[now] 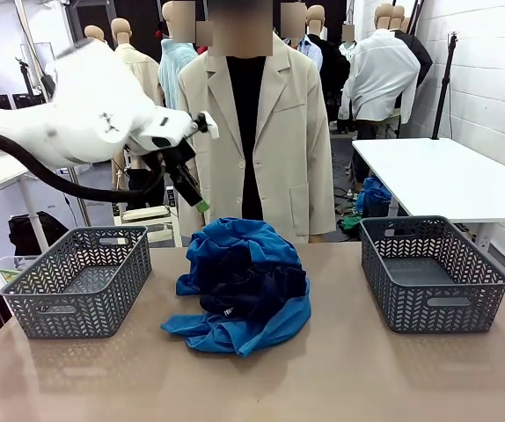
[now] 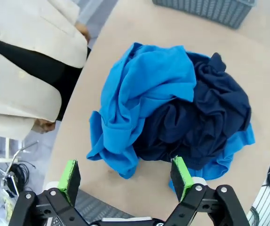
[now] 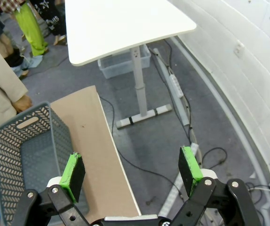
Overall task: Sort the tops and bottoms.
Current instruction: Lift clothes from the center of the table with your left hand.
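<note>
On the tan desk [image 1: 367, 378] between grey lattice baskets [image 1: 76, 281]: cobalt-blue fabric tops [image 1: 235, 237], dark navy fabric bottoms [image 1: 252, 277] in one heap | left hand [image 2: 125, 176] open above it | right hand [image 3: 132, 172] open | nothing sorted yet.

Tops [image 2: 149, 84], heaped mid-table: soft, matt, crumpled cloth. Bottoms [image 2: 205, 117] tangled in, the same limp, dull fabric. Left basket [image 1: 76, 286] and right basket [image 1: 428, 286], by the table's side edges: grey matt plastic lattice. Table [image 1: 367, 378]: smooth, low sheen.

Light was bright and even, shadows soft on the counter [image 1: 340, 378]. The left arm [image 1: 94, 105] looked blurred; wrist views bowed at the edges.
</note>
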`<state>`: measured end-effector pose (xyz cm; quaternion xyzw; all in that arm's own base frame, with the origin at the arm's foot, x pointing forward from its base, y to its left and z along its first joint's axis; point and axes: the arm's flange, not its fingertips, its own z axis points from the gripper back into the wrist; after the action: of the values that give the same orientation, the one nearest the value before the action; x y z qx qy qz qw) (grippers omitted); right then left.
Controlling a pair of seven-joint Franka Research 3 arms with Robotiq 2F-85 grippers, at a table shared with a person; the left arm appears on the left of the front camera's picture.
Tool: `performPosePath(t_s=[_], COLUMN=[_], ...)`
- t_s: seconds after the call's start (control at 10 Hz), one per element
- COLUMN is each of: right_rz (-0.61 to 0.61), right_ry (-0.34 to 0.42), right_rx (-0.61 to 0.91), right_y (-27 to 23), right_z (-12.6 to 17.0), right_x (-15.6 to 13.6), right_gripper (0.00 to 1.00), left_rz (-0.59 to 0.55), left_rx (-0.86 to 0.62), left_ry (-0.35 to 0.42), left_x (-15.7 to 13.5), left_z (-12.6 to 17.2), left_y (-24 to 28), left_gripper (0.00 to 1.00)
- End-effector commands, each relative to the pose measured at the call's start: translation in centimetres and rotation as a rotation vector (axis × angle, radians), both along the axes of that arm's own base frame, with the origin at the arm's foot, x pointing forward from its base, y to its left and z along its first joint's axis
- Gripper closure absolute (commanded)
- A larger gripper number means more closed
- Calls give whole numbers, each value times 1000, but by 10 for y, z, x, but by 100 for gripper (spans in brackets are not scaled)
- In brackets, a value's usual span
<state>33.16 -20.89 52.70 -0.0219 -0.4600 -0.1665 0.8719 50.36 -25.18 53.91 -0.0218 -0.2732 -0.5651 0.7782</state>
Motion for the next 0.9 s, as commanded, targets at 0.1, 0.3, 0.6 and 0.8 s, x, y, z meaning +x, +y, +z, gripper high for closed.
performPosePath(t_s=[0.1, 0.3, 0.6, 0.8], right_rz=[-4, -4, -4, -4], right_ry=[6, 6, 6, 6], right_rx=[14, 14, 14, 14], right_y=[0, 0, 0, 0], right_z=[-1, -1, -1, -1], right_x=[-1, -1, -1, -1], right_gripper=[0, 0, 0, 0], left_rz=[-104, -166, -164, -45], left_rx=[-13, -53, -35, -56], left_ry=[23, 138, 113, 44], left_x=[17, 30, 46, 54], left_z=[-7, -17, -48, -60], left_y=[-6, -6, -14, -14], left_gripper=[0, 0, 0, 0])
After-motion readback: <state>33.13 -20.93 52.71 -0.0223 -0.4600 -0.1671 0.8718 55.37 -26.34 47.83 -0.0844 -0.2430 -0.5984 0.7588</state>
